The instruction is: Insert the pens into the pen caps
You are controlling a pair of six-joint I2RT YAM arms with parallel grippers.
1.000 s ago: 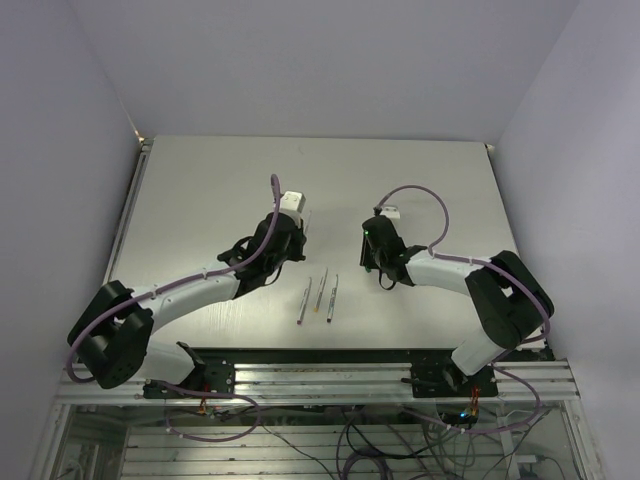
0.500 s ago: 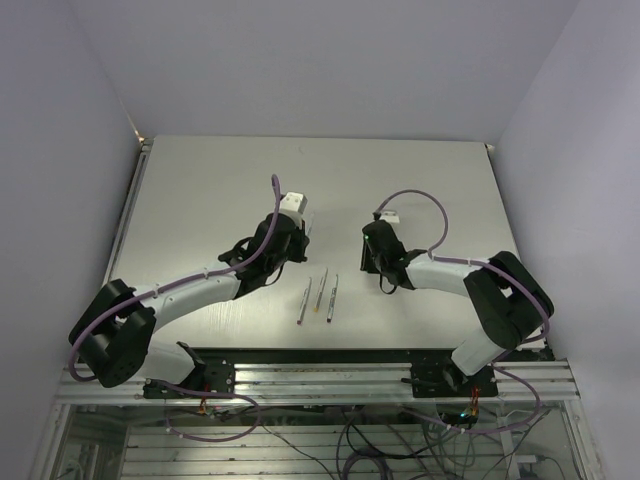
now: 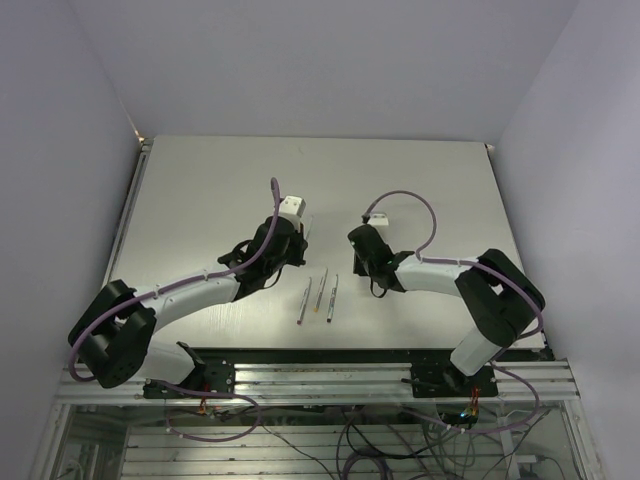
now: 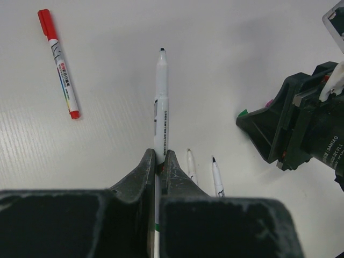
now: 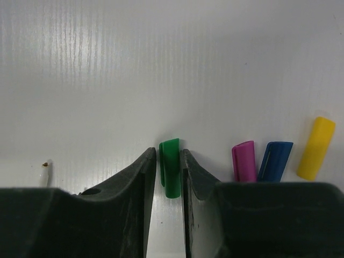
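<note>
From the left wrist camera, nearest me, the left gripper point(image 4: 159, 156) had its jaws pressed together on the lower barrel of a white pen point(image 4: 161, 91). The pen pointed straight away from the camera with its dark tip bare. Fine dark print ran along the barrel, but I could not read it.

On the right wrist camera, the right gripper point(image 5: 168, 152) was down at the table point(image 3: 200, 200), its jaws narrowly apart on either side of the green cap point(image 5: 171, 173). The cap lay flat between them. The right finger looked to be touching it and a sliver of table showed at the left finger, so I did not call it clamped. Just to the right lay the magenta cap point(image 5: 244, 161) and the blue cap point(image 5: 275, 160), side by side, then the yellow cap point(image 5: 316, 141) a little apart.

From above, three loose pens point(image 3: 320, 293) lay roughly parallel between the two arms, nearer the bases than either gripper.

Farthest out on the left wrist view lay a red-capped pen point(image 4: 59, 63). It carried a multicoloured label with characters too small for me to read.
</note>
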